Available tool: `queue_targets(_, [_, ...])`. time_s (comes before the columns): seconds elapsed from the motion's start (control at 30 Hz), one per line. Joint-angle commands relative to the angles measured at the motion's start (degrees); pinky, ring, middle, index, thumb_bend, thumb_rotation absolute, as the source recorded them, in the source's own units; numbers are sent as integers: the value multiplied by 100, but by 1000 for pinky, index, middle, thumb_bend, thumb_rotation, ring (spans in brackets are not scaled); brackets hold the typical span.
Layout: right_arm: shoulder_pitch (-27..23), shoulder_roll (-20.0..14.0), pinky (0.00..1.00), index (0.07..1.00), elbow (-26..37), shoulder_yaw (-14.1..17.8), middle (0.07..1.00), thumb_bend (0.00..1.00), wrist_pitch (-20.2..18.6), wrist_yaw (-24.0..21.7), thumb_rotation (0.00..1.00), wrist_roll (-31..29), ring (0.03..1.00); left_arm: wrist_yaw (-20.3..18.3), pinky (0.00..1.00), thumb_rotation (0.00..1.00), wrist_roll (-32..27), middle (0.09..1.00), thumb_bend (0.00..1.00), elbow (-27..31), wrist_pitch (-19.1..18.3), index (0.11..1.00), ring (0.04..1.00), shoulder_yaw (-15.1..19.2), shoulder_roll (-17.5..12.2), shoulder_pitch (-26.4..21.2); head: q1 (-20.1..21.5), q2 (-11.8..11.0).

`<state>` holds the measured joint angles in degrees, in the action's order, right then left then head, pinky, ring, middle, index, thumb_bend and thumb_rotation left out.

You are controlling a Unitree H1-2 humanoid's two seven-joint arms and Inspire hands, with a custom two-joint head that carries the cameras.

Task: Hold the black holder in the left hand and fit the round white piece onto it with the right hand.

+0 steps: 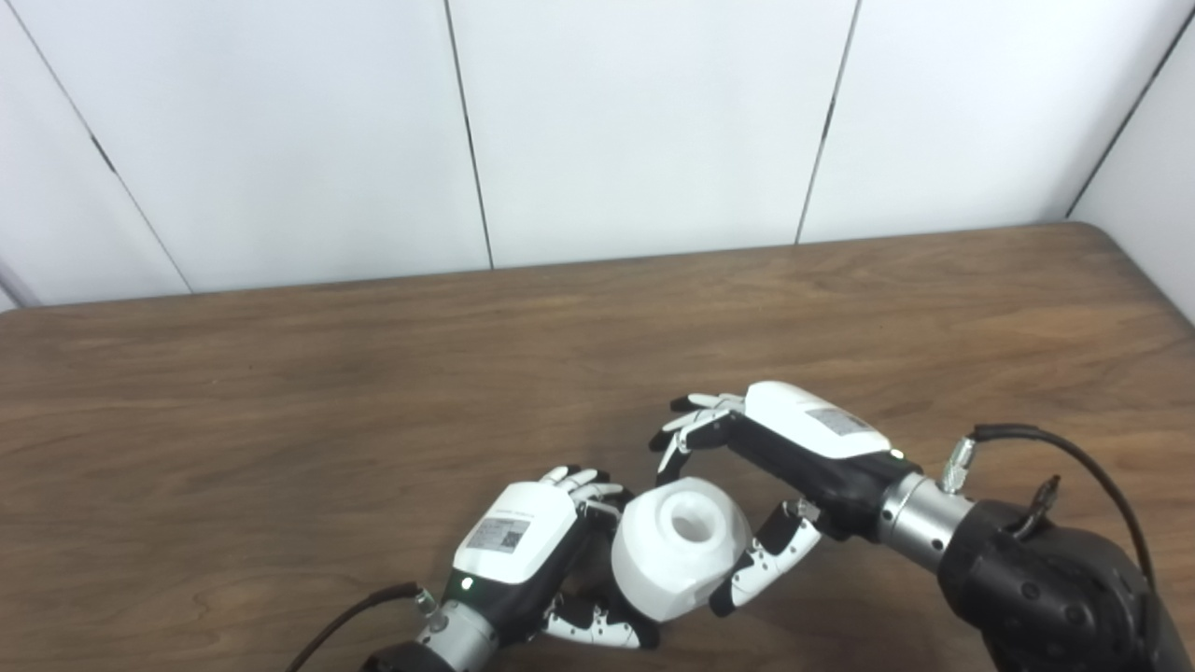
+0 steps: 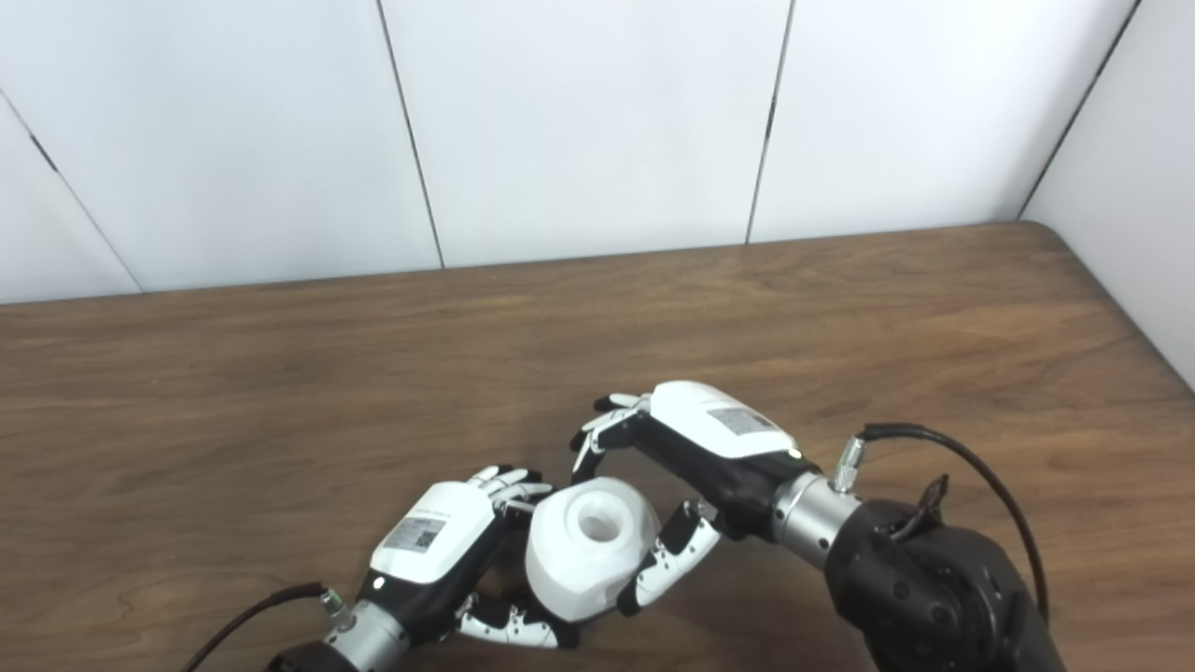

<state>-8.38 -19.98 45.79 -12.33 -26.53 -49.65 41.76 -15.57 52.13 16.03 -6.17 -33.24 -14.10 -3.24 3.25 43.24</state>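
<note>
The round white piece (image 1: 679,548) looks hard, smooth and slippery, near the table's (image 1: 280,401) front edge. The left hand (image 1: 532,560) cups its side; the right hand (image 1: 775,485) grips it between fingertip and thumb, so keep pinching its sides.

Left hand (image 1: 512,539) sticker: is showing a QR code and print too small to read.
Right hand (image 1: 822,443) sticker: is showing grey print, also unreadable.
Readable words or numbers: none are showing.

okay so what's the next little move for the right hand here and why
Probably keep the right hand closed on the round white piece: its fingertip and thumb grip the piece from opposite sides, while the left hand wraps the piece's other side. The black holder isn't discernible.
</note>
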Motion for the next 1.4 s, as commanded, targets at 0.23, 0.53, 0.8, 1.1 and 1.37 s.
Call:
queue_targets(0.23, [37, 38, 966, 483, -189, -137, 812, 524, 268, 433, 140, 98, 948, -547, 953, 52, 143, 821, 518, -172, -68, 486, 911, -258, 15, 165, -30, 22])
queue_targets(0.53, [119, 78, 968, 484, -331, -260, 815, 522, 324, 615, 140, 82, 964, -620, 956, 53, 196, 822, 517, -132, -91, 486, 913, -271, 32, 162, -58, 57])
queue_targets(0.8, [125, 124, 967, 484, -337, -365, 819, 522, 304, 630, 142, 49, 968, -628, 952, 52, 230, 821, 518, -130, -119, 486, 910, -290, 71, 144, -116, 101])
queue_targets(1.1, [84, 49, 993, 484, -248, -581, 827, 521, 387, 538, 142, 140, 974, -691, 955, 52, 266, 824, 518, -108, -177, 486, 910, -307, 137, 130, -184, 176])
queue_targets(1.37, [71, -19, 979, 484, -207, -690, 820, 525, 363, 422, 142, 303, 966, -748, 950, 53, 293, 825, 518, -78, -212, 486, 909, -316, 161, 112, -171, 208])
